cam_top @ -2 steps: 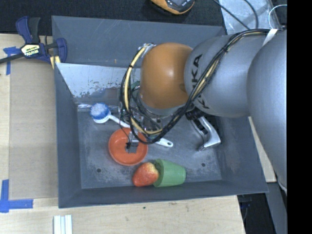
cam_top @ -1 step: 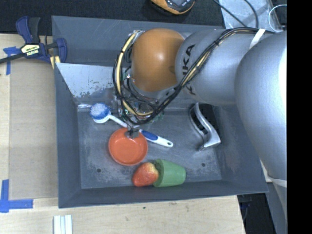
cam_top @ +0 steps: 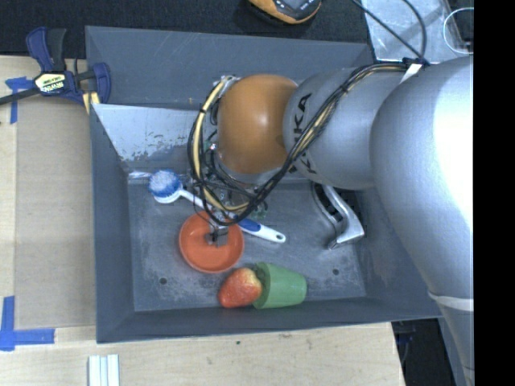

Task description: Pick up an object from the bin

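My gripper hangs low in the middle of the bin, its dark tip down on the top of a round orange dish. Whether it grips the dish is hidden by the arm above. A white and blue dish brush lies just behind, its fluffy blue head to the left and its handle end sticking out right of the gripper. In front of the dish lie a red strawberry-like toy and a green cup on its side, touching each other.
A white and grey angled tool lies at the right of the bin floor, under the arm. The arm with its orange dome covers the back middle of the bin. Bare floor shows at the left and front right.
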Robot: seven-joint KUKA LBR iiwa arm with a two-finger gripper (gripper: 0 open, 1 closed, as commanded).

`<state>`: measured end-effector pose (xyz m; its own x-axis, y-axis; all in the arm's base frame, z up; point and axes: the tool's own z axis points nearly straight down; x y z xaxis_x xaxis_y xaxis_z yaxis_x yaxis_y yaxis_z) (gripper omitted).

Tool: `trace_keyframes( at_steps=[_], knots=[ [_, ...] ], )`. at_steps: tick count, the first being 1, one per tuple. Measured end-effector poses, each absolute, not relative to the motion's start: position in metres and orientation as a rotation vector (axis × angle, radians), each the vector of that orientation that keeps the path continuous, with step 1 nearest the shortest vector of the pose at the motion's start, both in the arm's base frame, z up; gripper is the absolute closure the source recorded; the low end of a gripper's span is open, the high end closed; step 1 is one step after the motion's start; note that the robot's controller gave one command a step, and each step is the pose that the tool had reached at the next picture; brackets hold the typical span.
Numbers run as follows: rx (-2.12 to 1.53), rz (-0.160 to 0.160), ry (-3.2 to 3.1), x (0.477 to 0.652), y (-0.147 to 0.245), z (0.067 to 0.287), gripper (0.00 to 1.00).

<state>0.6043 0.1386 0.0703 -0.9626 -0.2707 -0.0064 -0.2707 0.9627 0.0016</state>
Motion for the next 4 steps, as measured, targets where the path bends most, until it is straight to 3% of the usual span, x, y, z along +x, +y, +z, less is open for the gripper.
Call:
trace_keyframes(
  at_steps=[1,4],
  knots=[
    [-0.745,0.001,3.041,0.5983,0.1431,0.071,1.0],
    [-0.741,0.002,3.04,0.5983,0.143,0.074,1.0]
  ],
)
